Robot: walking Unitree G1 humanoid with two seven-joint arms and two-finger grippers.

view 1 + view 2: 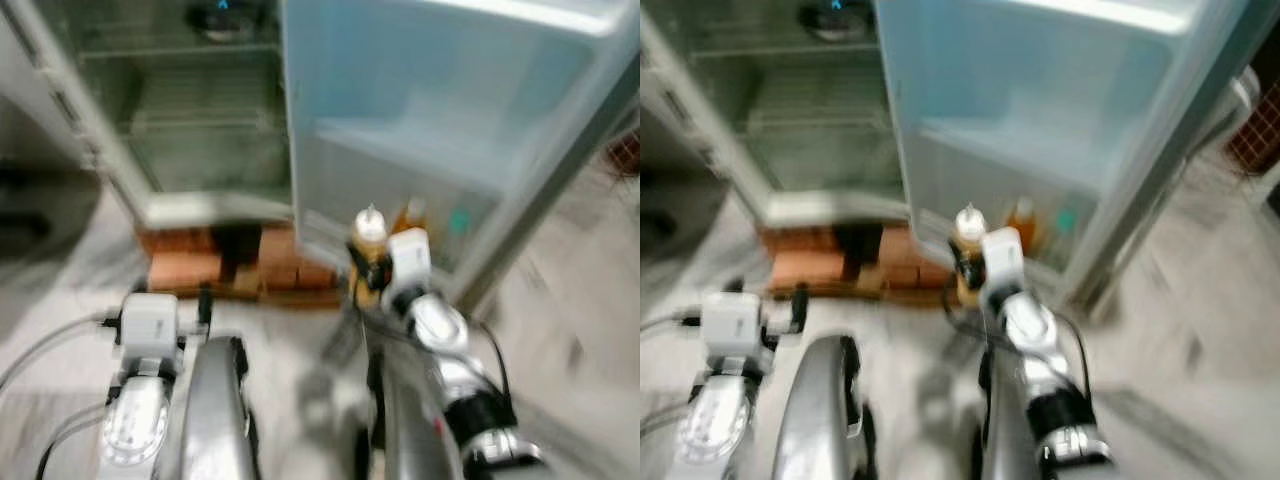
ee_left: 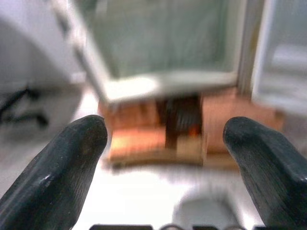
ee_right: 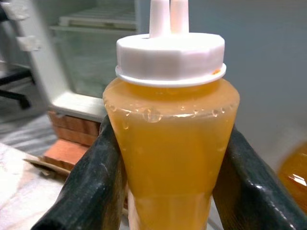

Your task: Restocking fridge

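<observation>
My right gripper (image 3: pixel 171 129) is shut on a clear squeeze bottle (image 3: pixel 170 143) of orange-yellow liquid with a white nozzle cap. It holds the bottle (image 1: pixel 369 236) upright in front of the lower part of the open fridge door (image 1: pixel 430 90). A second amber bottle (image 1: pixel 411 214) stands in the door's bottom shelf just behind it. The fridge cabinet (image 1: pixel 200 120) is open, showing wire shelves. My left gripper (image 2: pixel 165 129) is open and holds nothing, low on the left and pointing at the fridge's base.
The fridge rests on orange bricks (image 1: pixel 190 265) and wood blocks on a pale floor. A dark object (image 1: pixel 225 18) sits on the upper shelf. A clear bottle with a teal cap stands in the door's bottom shelf. The head views are blurred.
</observation>
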